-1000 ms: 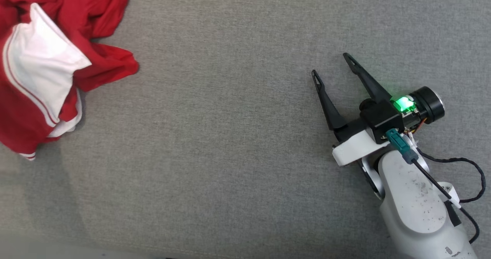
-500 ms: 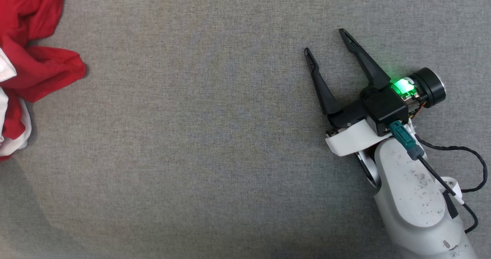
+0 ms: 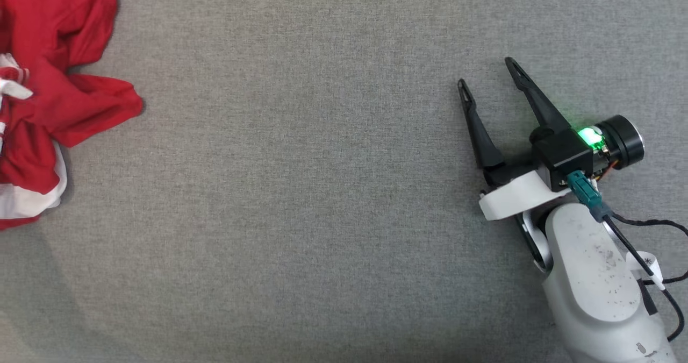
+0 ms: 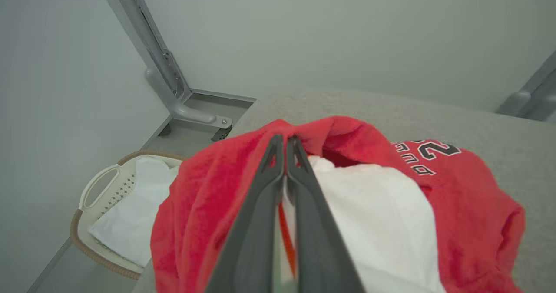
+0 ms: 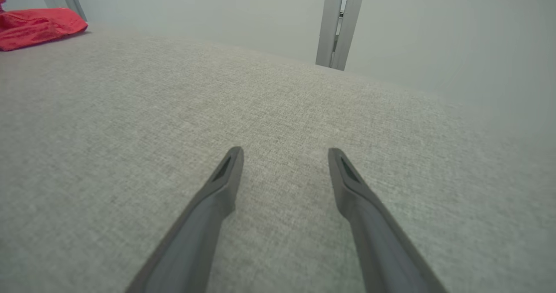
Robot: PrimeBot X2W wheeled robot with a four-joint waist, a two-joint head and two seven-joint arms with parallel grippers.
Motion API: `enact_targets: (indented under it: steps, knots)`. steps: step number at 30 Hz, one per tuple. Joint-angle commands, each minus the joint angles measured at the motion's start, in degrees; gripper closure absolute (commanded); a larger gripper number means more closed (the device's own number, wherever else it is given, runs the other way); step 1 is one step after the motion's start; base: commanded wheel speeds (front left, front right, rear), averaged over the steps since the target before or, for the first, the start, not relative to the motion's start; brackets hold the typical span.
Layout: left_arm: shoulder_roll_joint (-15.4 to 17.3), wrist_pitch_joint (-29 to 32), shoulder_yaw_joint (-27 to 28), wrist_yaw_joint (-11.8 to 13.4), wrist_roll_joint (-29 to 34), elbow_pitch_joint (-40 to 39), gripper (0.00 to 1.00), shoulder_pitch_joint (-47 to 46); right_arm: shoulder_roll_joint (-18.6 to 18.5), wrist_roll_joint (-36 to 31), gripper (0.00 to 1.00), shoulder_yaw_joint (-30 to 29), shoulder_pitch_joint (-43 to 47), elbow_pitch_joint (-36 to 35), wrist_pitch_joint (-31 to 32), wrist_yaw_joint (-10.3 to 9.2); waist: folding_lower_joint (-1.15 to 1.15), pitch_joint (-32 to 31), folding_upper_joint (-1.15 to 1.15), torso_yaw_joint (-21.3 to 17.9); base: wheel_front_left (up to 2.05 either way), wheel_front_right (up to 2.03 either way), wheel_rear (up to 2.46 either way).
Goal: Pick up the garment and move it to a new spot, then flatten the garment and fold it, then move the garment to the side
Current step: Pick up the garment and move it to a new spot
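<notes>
The garment (image 3: 59,99) is a crumpled red shirt with white panels, bunched at the far left edge of the grey padded table (image 3: 301,201) in the head view. In the left wrist view the garment (image 4: 460,215) lies under and around my left gripper (image 4: 285,142), whose fingers are pressed together with red and white cloth pinched between them. My right gripper (image 3: 486,71) rests over bare table at the right, fingers spread wide and empty. The right wrist view shows the right gripper (image 5: 284,154) and the garment (image 5: 39,24) far off at top left.
A pale laundry basket (image 4: 102,184) with white cloth inside sits on the floor beyond the table's edge. Grey metal frame posts (image 4: 160,63) stand by the wall, and another post (image 5: 339,24) rises behind the table's far edge.
The head camera has shifted, so the garment's place in the picture differs. The white panel that lay open a second ago is now bunched up. The right gripper keeps its open pose.
</notes>
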Motion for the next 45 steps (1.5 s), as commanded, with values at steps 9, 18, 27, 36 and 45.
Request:
enact_targets:
  steps: [9,18,27,36,45]
  knots:
    - [-5.30,-0.19,16.87,-0.16,15.75,-11.70,1.00,-0.71,-0.81,2.85,0.00,-1.90,6.14,1.82,0.42,-0.14,0.00,-10.19,0.00,-0.22,0.00,0.00,0.00]
    - [-13.63,-0.19,16.80,-0.16,22.91,-28.93,1.00,1.66,-0.78,5.70,0.00,-1.60,10.27,1.60,0.42,-0.14,0.00,-16.13,0.00,-4.46,0.00,0.00,0.00]
    - [-25.92,-0.19,12.95,-0.16,23.20,-36.80,1.00,4.90,-0.77,7.53,0.00,-0.82,13.39,0.75,0.42,-0.14,0.00,-18.77,0.00,-12.18,0.00,0.00,0.00]
    - [-35.51,-0.18,8.71,-0.16,25.37,-34.05,1.00,11.47,-0.76,7.71,0.00,-0.21,15.50,0.02,0.42,-0.14,0.00,-19.23,0.00,-17.82,0.00,0.00,0.00]
    - [-33.46,-0.18,12.90,-0.16,35.04,-26.64,0.00,21.71,-0.75,7.63,0.00,-0.81,16.46,0.46,0.42,-0.14,0.00,-20.96,0.00,-16.54,0.00,0.00,0.00]
